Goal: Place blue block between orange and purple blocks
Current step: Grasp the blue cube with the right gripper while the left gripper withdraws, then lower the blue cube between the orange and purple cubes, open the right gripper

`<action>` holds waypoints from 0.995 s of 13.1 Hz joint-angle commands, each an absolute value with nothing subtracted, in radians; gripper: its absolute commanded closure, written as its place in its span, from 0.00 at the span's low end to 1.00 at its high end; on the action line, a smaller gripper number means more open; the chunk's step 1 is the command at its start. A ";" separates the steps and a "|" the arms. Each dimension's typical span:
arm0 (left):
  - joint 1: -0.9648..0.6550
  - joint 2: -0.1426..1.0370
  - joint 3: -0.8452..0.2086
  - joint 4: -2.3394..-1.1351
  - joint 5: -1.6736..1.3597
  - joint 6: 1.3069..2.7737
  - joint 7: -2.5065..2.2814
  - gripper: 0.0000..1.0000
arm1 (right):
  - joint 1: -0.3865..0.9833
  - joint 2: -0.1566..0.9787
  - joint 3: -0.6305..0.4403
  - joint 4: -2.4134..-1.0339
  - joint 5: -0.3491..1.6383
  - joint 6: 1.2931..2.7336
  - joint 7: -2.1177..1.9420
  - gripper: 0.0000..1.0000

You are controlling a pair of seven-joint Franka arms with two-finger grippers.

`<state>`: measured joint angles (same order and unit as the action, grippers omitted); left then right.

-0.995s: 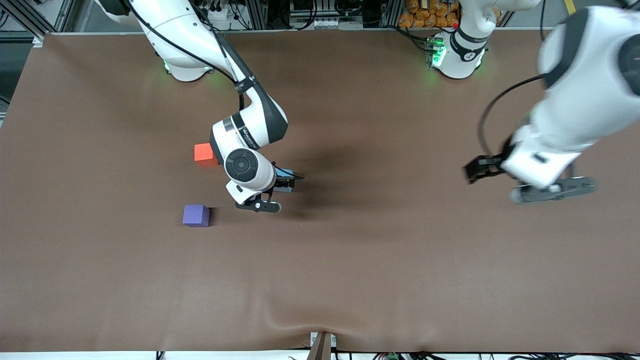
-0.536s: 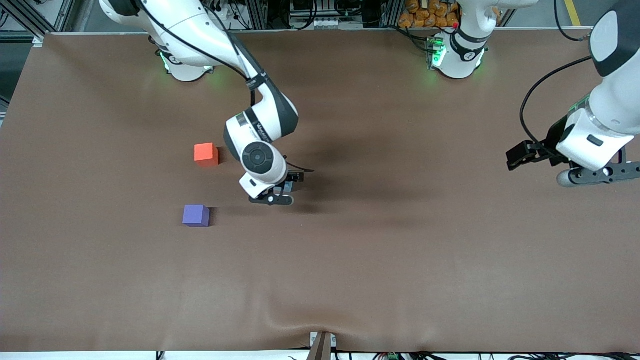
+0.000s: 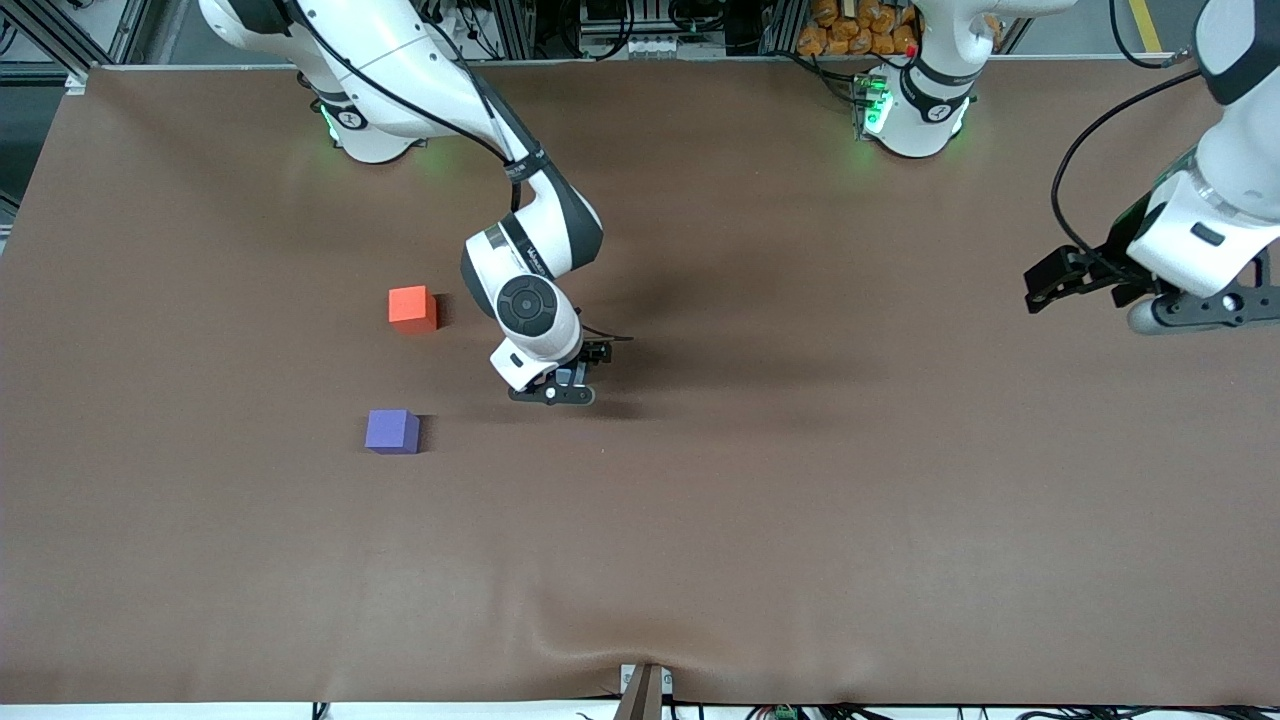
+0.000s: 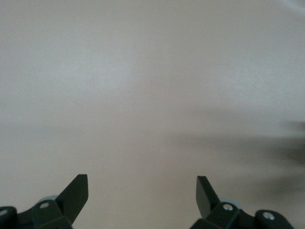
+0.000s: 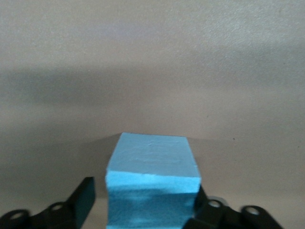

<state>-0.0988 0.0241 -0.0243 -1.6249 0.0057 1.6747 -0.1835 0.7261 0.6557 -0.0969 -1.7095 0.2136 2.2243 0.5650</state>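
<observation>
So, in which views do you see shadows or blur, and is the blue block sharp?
Front view: a soft dark shadow lies on the table beside the right gripper; the picture is sharp. Right wrist view: the blue block is sharp between the fingers, under a broad shadow band. Left wrist view: pale, washed-out table, faint blurred shadow at one edge.

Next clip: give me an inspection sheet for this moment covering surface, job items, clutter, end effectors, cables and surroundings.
Surface: brown table cover, wrinkled at the edge nearest the front camera.
Job items: orange block and purple block on the cover, apart, purple nearer the front camera; blue block between the right end effector's fingers.
Clutter: nothing seen.
End effectors: right end effector low over the cover, beside the gap between the two blocks; left end effector open, empty, over the left arm's end of the table.
Cables: black cable along the left arm.
Surroundings: rack with orange items at the bases' edge of the table.
</observation>
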 commanded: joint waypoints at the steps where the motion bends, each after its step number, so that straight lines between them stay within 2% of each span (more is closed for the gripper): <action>1: -0.052 -0.023 -0.032 -1.675 0.006 1.690 -0.117 0.00 | 0.709 0.634 -0.100 -1.721 0.216 2.223 0.566 0.62; 3: -0.041 -0.026 -0.032 -1.674 0.006 1.678 -0.117 0.00 | 0.674 0.598 -0.101 -1.721 0.216 2.201 0.566 0.72; 6: -0.032 -0.047 -0.026 -1.671 0.011 1.660 -0.120 0.00 | 0.604 0.497 -0.103 -1.767 0.215 2.177 0.488 0.72; 10: -0.018 -0.051 -0.025 -1.664 0.020 1.655 -0.118 0.00 | 0.470 0.341 -0.107 -1.894 0.213 2.166 0.318 0.71; 13: -0.018 -0.049 -0.025 -1.657 0.020 1.652 -0.117 0.00 | 0.375 0.292 -0.107 -1.940 0.160 2.099 0.216 0.71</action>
